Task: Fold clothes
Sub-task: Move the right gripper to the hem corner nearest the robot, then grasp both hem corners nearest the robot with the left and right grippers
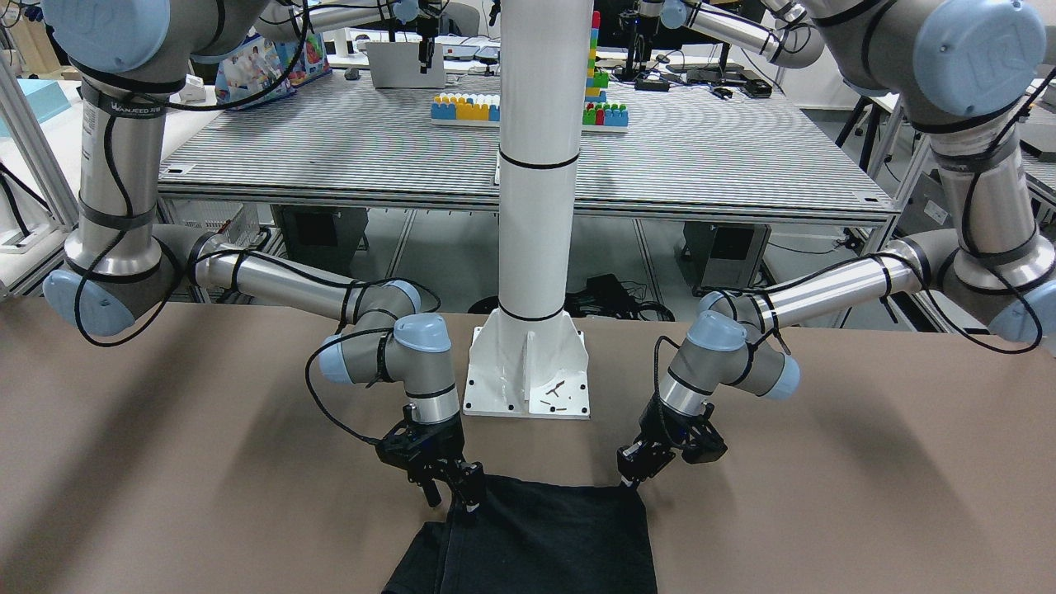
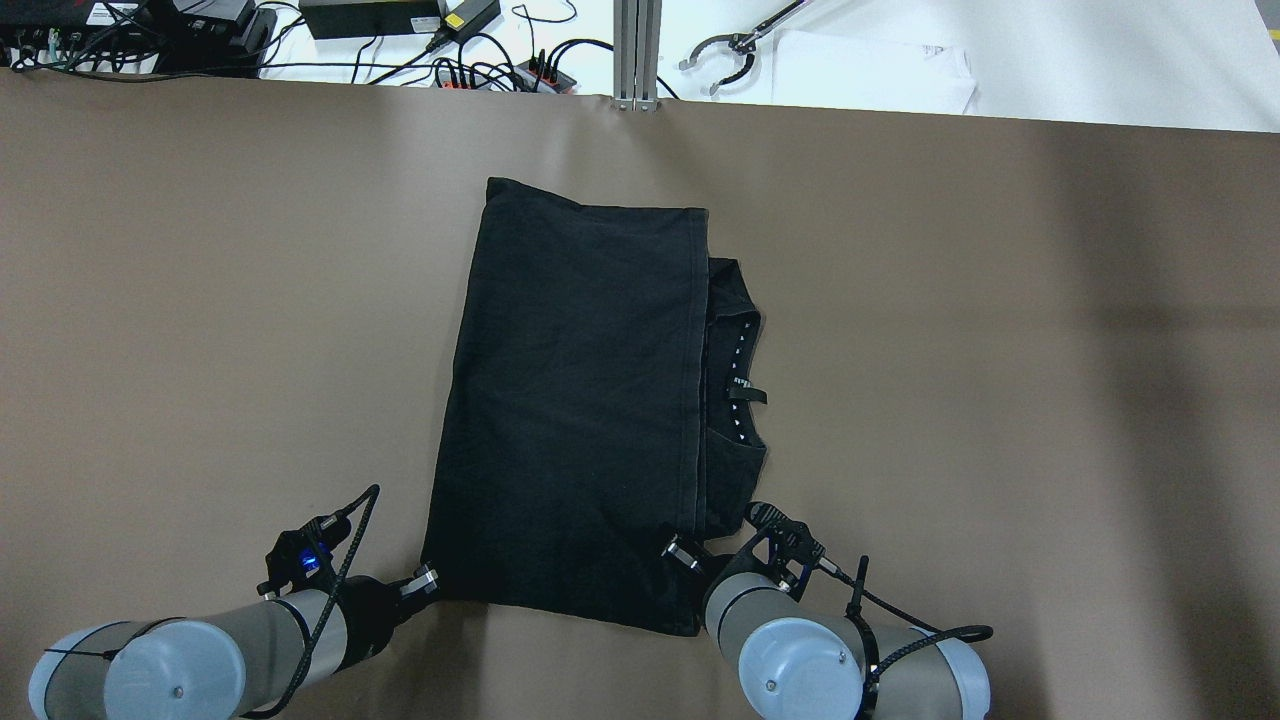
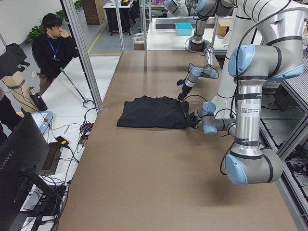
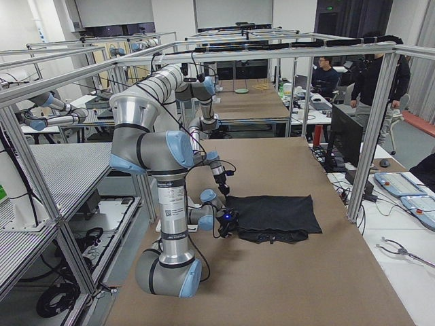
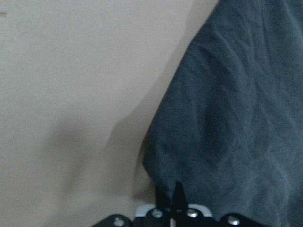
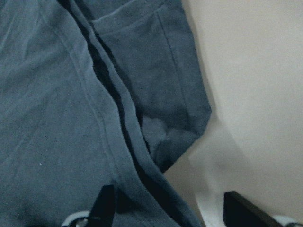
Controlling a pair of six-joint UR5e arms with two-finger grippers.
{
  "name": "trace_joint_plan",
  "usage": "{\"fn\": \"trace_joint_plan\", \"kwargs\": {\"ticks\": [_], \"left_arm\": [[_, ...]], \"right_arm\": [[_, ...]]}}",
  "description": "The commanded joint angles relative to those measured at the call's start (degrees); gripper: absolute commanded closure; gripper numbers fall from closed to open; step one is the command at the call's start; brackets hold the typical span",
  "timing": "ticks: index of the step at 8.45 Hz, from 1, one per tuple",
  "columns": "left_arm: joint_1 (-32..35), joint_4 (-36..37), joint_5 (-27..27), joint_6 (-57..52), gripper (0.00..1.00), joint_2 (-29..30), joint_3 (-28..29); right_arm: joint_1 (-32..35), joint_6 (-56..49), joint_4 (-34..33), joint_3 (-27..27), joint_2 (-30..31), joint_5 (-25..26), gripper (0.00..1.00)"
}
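Note:
The black clothes (image 2: 570, 400) lie folded into a long rectangle mid-table, with the collar (image 2: 738, 385) sticking out from under the folded layer on the right. My left gripper (image 2: 428, 578) is at the near left corner, shut on it; in the left wrist view the left gripper (image 5: 175, 198) pinches the clothes (image 5: 236, 118) at the corner. My right gripper (image 2: 678, 552) is at the near right corner, open. In the right wrist view the right gripper (image 6: 173, 208) straddles the hem of the clothes (image 6: 57, 94), one finger on the fabric, the other over the table.
The white pillar's base plate (image 1: 528, 375) stands between the two arms, just behind the garment (image 1: 544, 536). Cables and power supplies (image 2: 370, 15) line the far table edge. A person (image 3: 50, 48) sits beyond that edge. Brown tabletop (image 2: 1000, 350) stretches to both sides.

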State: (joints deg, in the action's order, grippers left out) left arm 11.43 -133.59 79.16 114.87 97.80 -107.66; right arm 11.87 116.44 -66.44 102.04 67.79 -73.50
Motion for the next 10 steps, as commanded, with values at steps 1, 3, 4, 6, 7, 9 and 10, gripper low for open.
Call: {"fn": "trace_joint_plan", "kwargs": {"ticks": [1, 3, 4, 6, 7, 9, 10], "left_arm": [[0.0, 0.0, -0.06, -0.08, 1.0, -0.15, 0.08], [0.0, 0.09, -0.06, -0.08, 1.0, -0.06, 0.0], [0.0, 0.09, -0.06, -0.09, 1.0, 0.02, -0.01], [0.0, 0.18, -0.06, -0.08, 1.0, 0.11, -0.01], [-0.09, 0.18, -0.06, -0.09, 1.0, 0.11, -0.01], [0.0, 0.18, 0.03, -0.09, 1.0, 0.11, -0.27], [0.0, 0.09, 0.03, -0.09, 1.0, 0.11, -0.27]], "right_arm": [[0.08, 0.1, -0.01, -1.23, -1.96, 0.73, 0.33], [0.35, 0.1, -0.01, -0.88, -1.53, 0.91, 0.69], [0.43, -0.16, -0.01, -0.53, -1.09, 0.99, 0.84], [0.44, -0.6, 0.08, 0.78, 1.54, 1.52, 0.87], [0.44, -0.77, -0.01, 2.35, 2.25, 2.13, 0.9], [0.44, -0.86, -0.01, 3.68, 2.26, 2.05, 1.0], [0.44, -1.3, -0.01, 3.95, 2.34, 2.05, 1.0]]}}
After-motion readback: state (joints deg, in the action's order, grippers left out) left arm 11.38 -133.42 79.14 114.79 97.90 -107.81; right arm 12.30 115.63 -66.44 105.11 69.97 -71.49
